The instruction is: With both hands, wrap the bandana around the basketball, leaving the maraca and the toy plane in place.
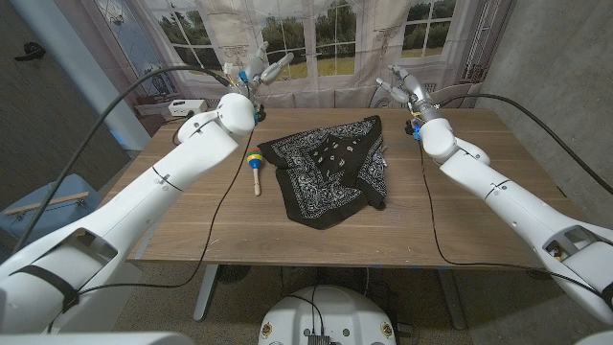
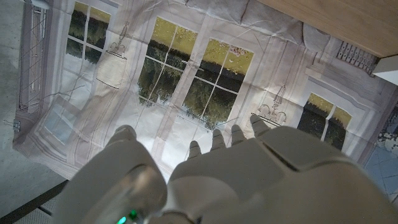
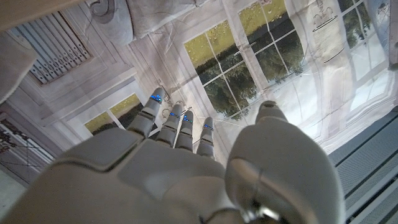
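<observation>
Two robot hands raised, left robot hand (image 1: 257,69) and right robot hand (image 1: 402,86) spread, maraca (image 1: 255,170) beside bandana (image 1: 330,168)

the black bandana (image 1: 330,171) lies humped over whatever is beneath it; the maraca (image 1: 255,165) is too small for detail.

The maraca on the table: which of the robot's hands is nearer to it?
Left. The left hand is raised beyond the maraca, on the same side of the bandana. The right hand is raised on the bandana's other side.
</observation>
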